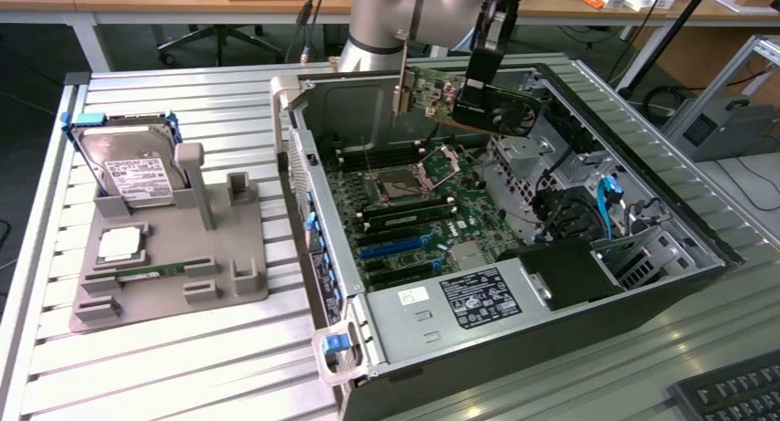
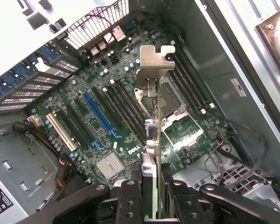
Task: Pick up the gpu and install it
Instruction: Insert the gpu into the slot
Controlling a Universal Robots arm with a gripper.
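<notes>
Exterior view, from its left to its right. At the left, on the slatted table, a grey holder (image 1: 183, 257) carries a hard drive (image 1: 134, 170) standing on edge. The middle and right of the frame hold an open computer case (image 1: 353, 334) lying on its side, with its motherboard (image 1: 408, 211) facing up. Near the top centre, the gripper (image 1: 481, 74) hangs above the case. Its jaws are partly closed and clamped on the top edge of the gpu (image 1: 469, 101). The card is in the air, tilted, above the far end of the board and touching nothing. Its bracket (image 1: 403, 83) is on the end toward the exterior view's left. Blue cables (image 1: 604, 206) lie in the right part of the case.

In the wrist view the card is seen edge-on between the fingers (image 2: 130, 196), with the socket (image 2: 177, 116) just beside its line and the slots (image 2: 100, 114) off to one side.

Risks, as I judge them: the card looks over the socket rather than a slot, though edge-on I cannot be sure. Lowered there, its edge or bracket could strike the socket or memory. The tilt could jam the connector, and a thin-edge grip may let the card twist.
</notes>
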